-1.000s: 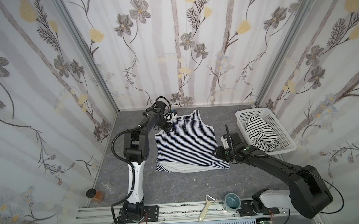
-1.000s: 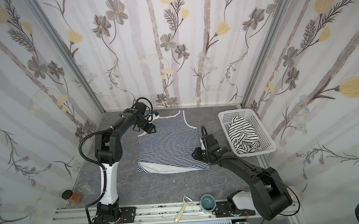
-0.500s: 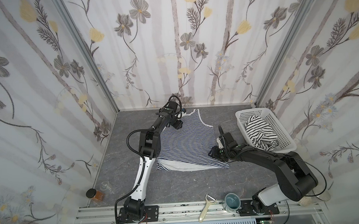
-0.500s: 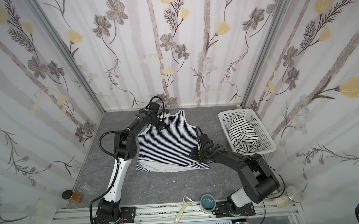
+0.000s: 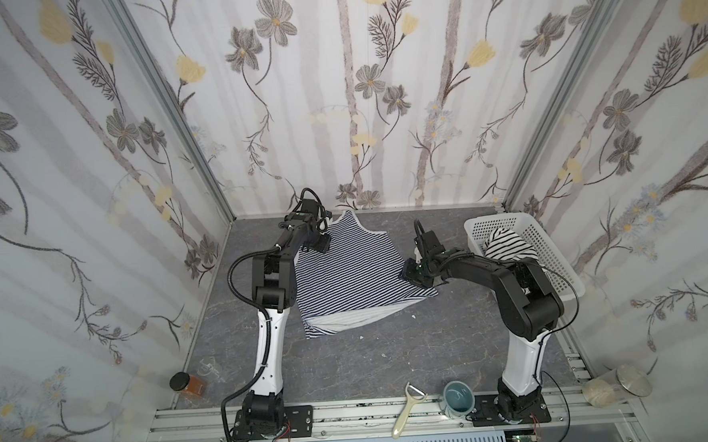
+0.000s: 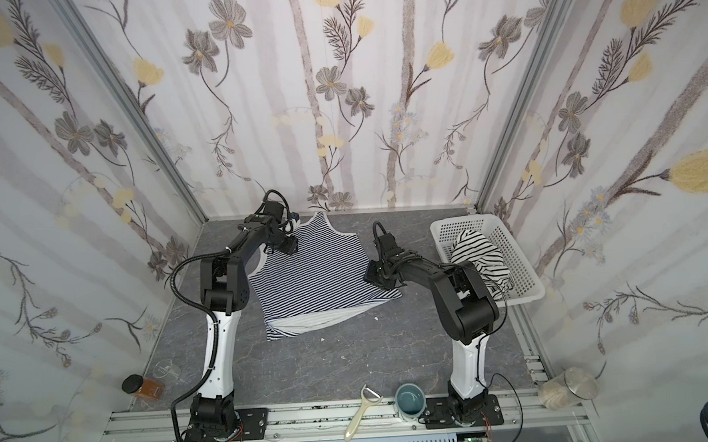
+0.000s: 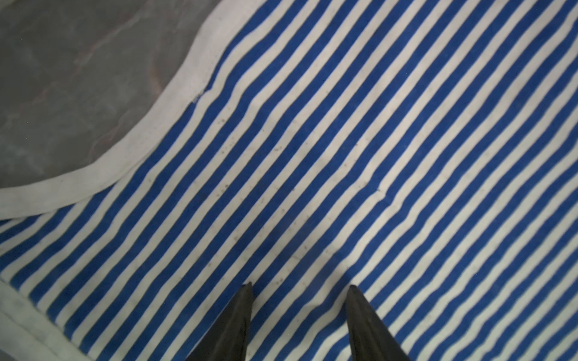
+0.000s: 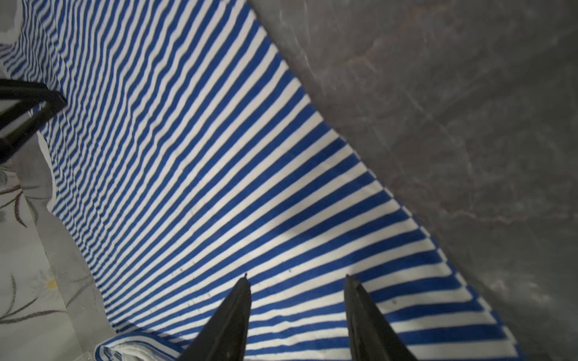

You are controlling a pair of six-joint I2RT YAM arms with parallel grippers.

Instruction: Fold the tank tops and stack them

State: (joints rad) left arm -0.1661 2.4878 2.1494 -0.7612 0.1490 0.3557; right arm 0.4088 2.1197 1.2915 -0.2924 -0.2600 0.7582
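Top on the table: the navy-striped tank top [image 5: 346, 272] lay spread flat on the grey table [image 5: 393, 365], straps toward the back wall and hem toward the front; a white band showed along the near hem
Top in the basket: the black-striped tank top [image 5: 509, 245] sat bunched inside the white basket [image 5: 554, 261] at the right side of the table
Spacing: the 2 tops lay well apart, 1 flat and 1 crumpled
Left side: the left jaws stood apart with nothing between them, low over the navy-striped tank top at its far left shoulder in both top views; whether the tips touched the cloth could not be told
Right side: the right jaws also stood apart and held nothing, low over the right side edge of the same top, close to its hem corner; contact with the cloth could not be told
Left wrist view: 2 dark tips pointed at blue-and-white stripes, with the white trim [image 7: 125, 156] of an armhole curving beside bare table
Right wrist view: 2 dark tips sat over the stripes just inside the cloth's straight side edge, grey table beyond it
Front edge: a peeler [image 5: 408, 410] and a teal mug [image 5: 457, 397] rested on the rail [image 5: 354, 409] between the arm bases
Near left corner: a black-lidded jar [image 5: 186, 382] stood upright
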